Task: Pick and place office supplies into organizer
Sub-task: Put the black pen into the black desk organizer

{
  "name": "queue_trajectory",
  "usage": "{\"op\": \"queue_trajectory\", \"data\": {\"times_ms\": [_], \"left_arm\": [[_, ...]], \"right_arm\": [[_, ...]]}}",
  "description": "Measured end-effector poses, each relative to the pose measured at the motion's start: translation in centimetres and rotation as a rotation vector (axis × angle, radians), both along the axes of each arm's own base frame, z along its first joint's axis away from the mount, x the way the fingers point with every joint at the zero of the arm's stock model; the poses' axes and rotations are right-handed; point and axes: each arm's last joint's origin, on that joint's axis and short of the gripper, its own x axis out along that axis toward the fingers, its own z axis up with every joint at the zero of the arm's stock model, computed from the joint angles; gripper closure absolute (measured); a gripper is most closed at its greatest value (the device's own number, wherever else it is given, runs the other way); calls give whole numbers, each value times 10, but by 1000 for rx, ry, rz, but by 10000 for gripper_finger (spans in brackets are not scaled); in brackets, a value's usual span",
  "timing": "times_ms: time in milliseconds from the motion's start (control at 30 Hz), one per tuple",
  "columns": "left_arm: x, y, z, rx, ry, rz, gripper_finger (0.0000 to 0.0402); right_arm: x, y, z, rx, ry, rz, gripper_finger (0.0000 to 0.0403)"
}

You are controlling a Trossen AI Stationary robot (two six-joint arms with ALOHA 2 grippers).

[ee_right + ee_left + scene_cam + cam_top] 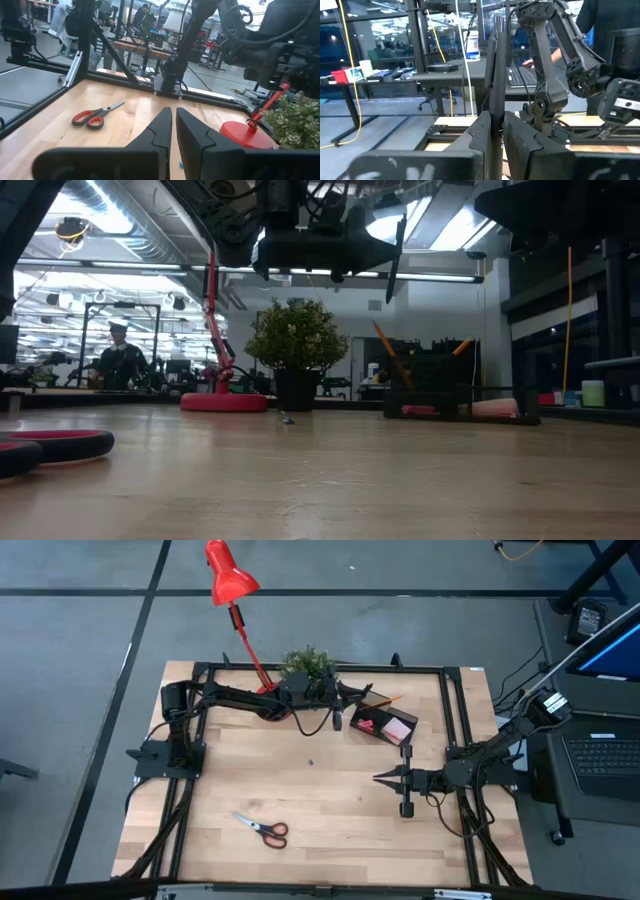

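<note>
A: Black pen (365, 702) is pinched in my left tool (338, 712), high near the bench's far edge, just beside the organizer (383, 724).

B: Risk?

A: It hangs short of the compartments; releasing here drops it outside. Right tool (381, 778) waits, closed, empty.

Black organizer (383, 724) near plant (307, 664), holding orange pencils (388, 345) upright, pink pad (398, 730) inside. Black pen (399, 258) upright in my left pincer (337, 721). Red-handled scissors (264, 829) flat, well apart from plant.
</note>
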Motion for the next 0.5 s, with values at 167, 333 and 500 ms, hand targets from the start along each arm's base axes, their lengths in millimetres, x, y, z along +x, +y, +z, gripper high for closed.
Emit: {"op": "queue_trajectory", "data": {"times_ms": [167, 333, 500], "left_arm": [[0, -2, 2, 8, -20, -11, 364], [1, -7, 3, 1, -28, -105, 368], [3, -17, 3, -8, -24, -199, 367]], "right_arm": [[2, -4, 0, 4, -1, -28, 373], [5, -17, 5, 24, -35, -255, 373], [8, -27, 8, 39, -68, -322, 373]]}}
